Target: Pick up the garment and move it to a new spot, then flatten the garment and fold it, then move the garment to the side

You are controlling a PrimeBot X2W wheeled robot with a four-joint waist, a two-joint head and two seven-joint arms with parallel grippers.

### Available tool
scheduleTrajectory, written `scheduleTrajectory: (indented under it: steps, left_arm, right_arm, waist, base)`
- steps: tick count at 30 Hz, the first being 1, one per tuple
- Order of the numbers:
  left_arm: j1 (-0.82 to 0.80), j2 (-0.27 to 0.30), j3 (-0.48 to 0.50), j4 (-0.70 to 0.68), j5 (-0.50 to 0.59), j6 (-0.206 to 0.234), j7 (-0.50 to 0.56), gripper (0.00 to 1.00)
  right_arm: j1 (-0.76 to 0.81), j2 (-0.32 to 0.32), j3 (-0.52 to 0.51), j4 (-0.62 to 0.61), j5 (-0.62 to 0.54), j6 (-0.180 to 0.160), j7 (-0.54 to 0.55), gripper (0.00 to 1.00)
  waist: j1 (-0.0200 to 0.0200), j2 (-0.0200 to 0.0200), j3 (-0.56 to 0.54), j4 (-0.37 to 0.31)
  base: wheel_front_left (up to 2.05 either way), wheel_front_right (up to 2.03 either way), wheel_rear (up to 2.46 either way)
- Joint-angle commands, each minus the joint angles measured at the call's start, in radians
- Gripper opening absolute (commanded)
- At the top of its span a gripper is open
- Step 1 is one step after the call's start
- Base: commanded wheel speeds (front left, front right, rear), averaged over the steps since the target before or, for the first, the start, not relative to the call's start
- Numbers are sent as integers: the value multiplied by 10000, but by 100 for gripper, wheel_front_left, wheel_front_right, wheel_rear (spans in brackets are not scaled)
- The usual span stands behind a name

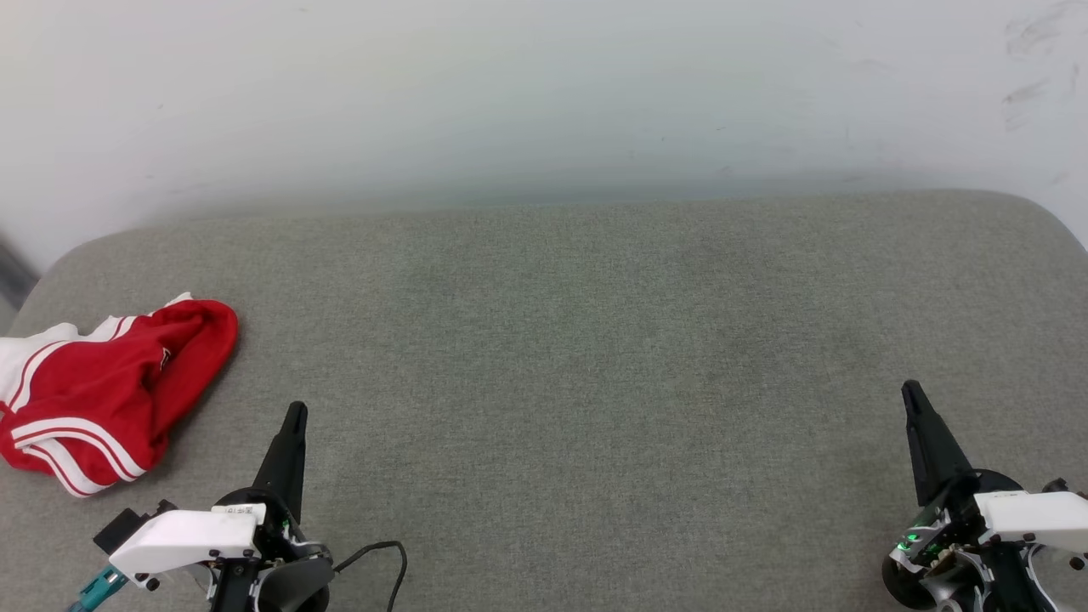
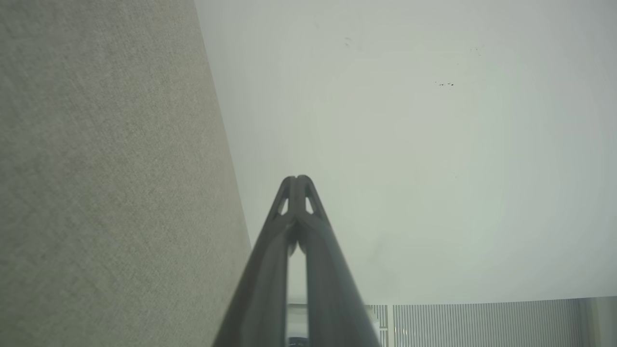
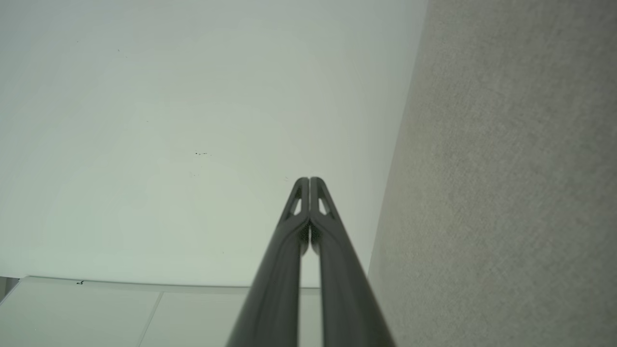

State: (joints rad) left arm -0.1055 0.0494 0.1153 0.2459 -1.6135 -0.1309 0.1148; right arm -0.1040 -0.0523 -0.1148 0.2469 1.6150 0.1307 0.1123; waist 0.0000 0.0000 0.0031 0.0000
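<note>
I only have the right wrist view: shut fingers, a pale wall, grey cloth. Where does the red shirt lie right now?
Observer: In the head view, the crumpled red shirt with white striped trim lies in a heap at the robot's far left on the grey fabric-covered surface.
Operator: Which gripper is closer to it?
Observer: The left gripper. It is just to the shirt's right and is not touching it.
Operator: Is that gripper open for a grab?
Observer: No. The left wrist view shows it shut, with nothing between the tips.
</note>
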Motion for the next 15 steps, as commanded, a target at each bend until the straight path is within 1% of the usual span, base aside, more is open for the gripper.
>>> scheduleTrajectory:
  steps: [1, 15]
  left_arm:
    - [-85, -6, 14, 8, 22, -29, 21, 0]
    - [-85, -6, 14, 7, 20, -29, 19, 0]
  right_arm:
    - [-109, 30, -5, 7, -60, 0, 29, 0]
    - [-108, 30, -1, 7, -56, 0, 26, 0]
  waist:
    - [0, 0, 0, 0]
    - [0, 0, 0, 0]
  base:
    - [0, 0, 0]
    - [0, 0, 0]
